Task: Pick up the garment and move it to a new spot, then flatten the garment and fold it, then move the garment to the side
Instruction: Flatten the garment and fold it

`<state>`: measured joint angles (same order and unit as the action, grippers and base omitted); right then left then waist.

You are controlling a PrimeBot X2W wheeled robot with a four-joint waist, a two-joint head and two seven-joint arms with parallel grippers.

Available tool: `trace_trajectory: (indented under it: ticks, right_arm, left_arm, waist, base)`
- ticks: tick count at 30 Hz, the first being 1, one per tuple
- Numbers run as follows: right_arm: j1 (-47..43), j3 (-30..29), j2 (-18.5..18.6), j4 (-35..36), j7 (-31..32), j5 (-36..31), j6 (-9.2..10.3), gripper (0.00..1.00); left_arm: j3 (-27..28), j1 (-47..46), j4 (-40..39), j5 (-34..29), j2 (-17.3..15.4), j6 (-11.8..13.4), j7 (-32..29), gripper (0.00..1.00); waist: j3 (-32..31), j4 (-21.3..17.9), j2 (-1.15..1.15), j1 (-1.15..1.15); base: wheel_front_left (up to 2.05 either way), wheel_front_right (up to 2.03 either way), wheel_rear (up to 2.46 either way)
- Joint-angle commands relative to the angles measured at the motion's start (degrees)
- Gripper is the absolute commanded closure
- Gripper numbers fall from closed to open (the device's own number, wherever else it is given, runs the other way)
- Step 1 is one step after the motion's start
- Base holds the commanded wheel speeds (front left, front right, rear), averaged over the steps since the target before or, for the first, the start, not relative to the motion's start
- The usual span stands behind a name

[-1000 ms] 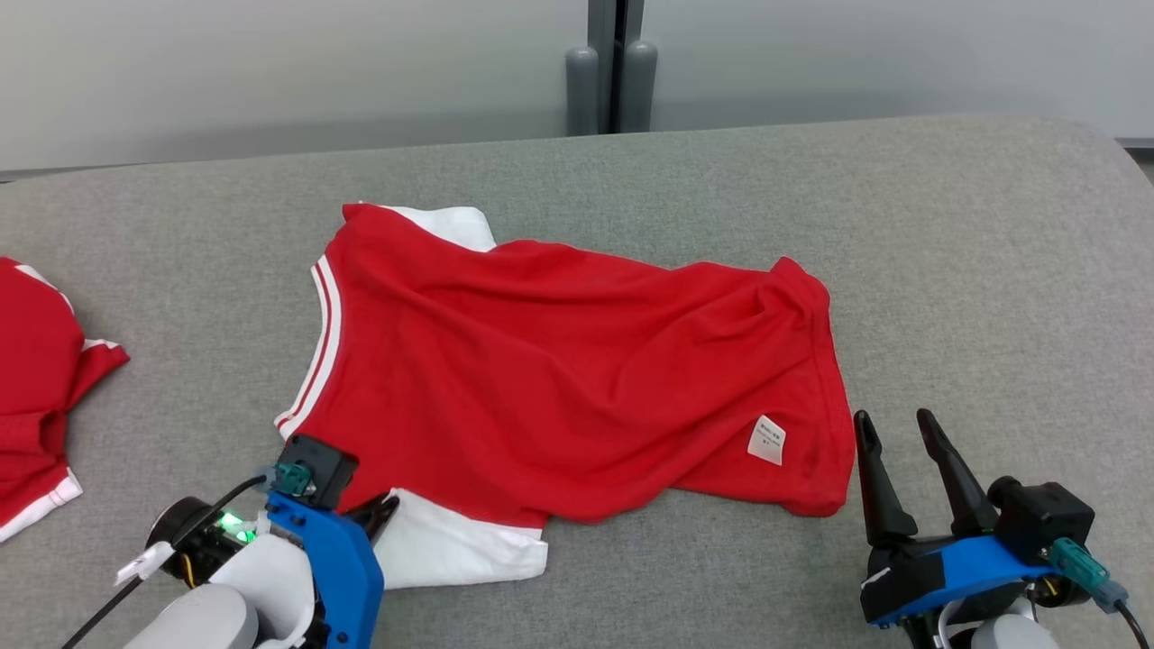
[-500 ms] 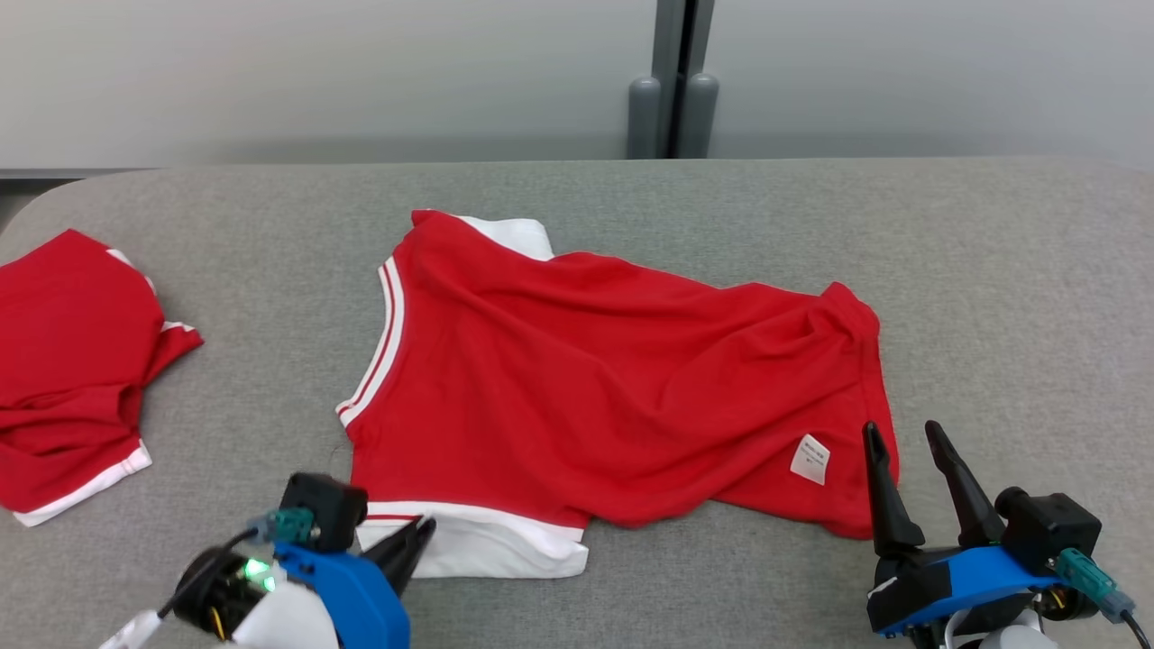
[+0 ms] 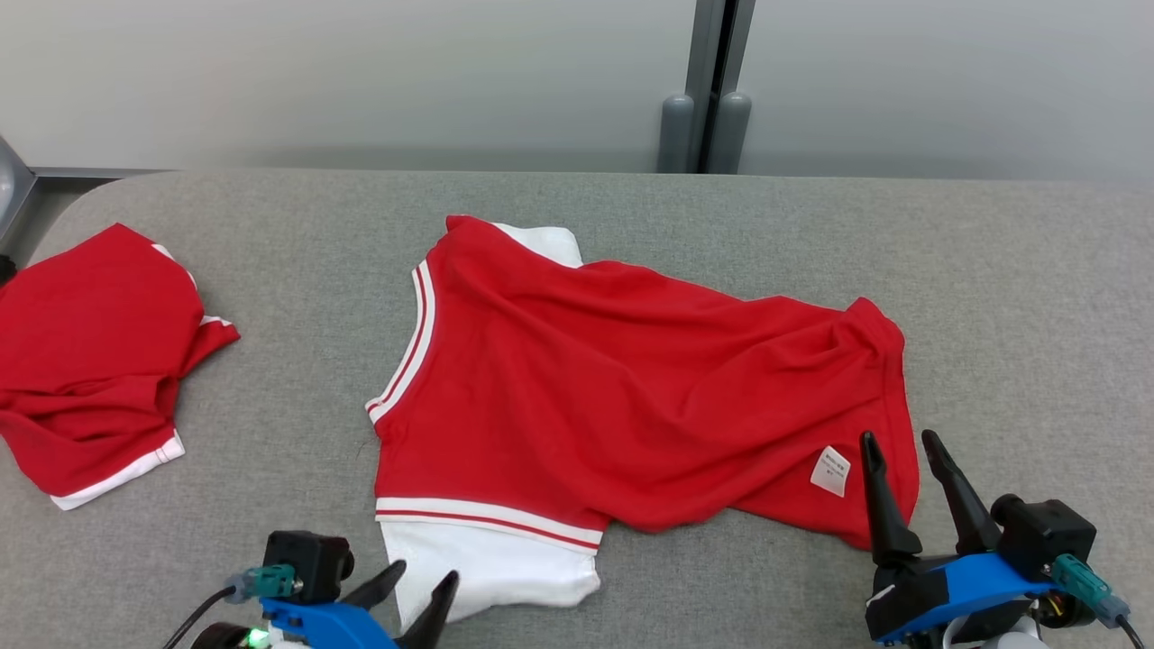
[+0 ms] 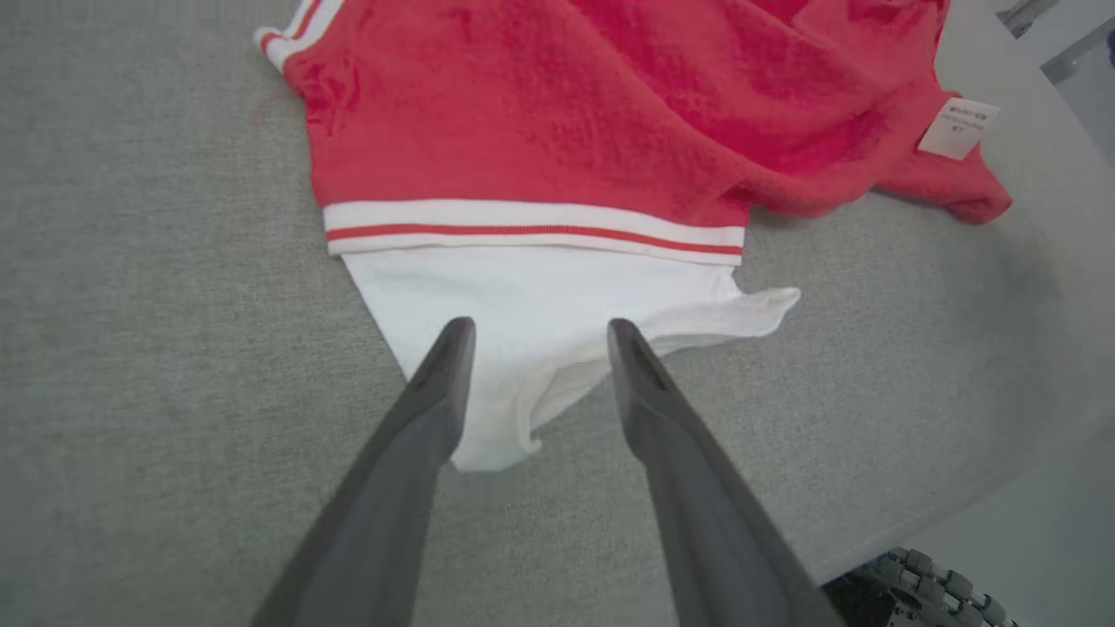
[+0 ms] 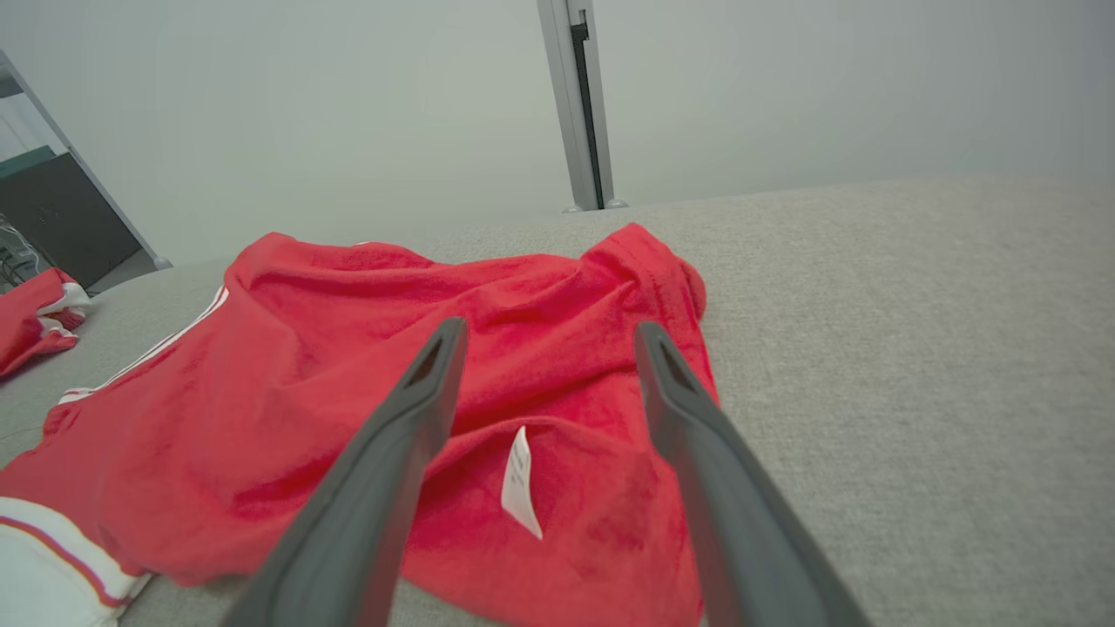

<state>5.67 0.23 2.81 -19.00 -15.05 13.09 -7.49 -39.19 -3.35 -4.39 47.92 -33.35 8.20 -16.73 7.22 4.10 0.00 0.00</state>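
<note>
Fabric like this red jersey looks light, soft and limp, so it probably sags from any pinch and keeps its creases until pulled taut. It lies rumpled in the middle of the grey cloth-covered desk, collar end toward the robot's left, hem bunched toward its right, with a care label showing near the hem.

The left gripper has its 2 fingers spread and grips nothing; in the left wrist view the tips sit over the near white sleeve. The right gripper is also spread and empty, poised just by the near hem corner.

Judged from here, the best holds are the ribbed striped sleeve band and the hem corner, where seams give thickness. The rough desk cloth may drag the knit, so lifting seems safer than sliding. A 2nd red garment lies well apart at far left.
</note>
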Motion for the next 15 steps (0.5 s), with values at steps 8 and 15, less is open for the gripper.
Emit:
trace_trajectory:
  ticks: [8, 15]
  right_arm:
    - [-0.6, 0.1, 0.5, 0.0, -0.2, -0.3, -0.02, 0.0]
    - [-0.4, 0.1, 0.4, 0.1, -0.2, -0.4, -0.02, 0.0]
  left_arm:
    - [5.1, -3.7, 1.6, -2.2, 0.5, 0.7, 8.6, 0.0]
    - [10.6, -6.1, 6.1, -6.3, 2.5, 3.6, 22.1, 0.0]
  waist:
    - [-0.2, -1.0, 0.0, 0.0]
    - [-0.1, -2.7, 0.0, 0.0]
  base:
    - [0.0, 0.0, 0.0]
    - [0.0, 0.0, 0.0]
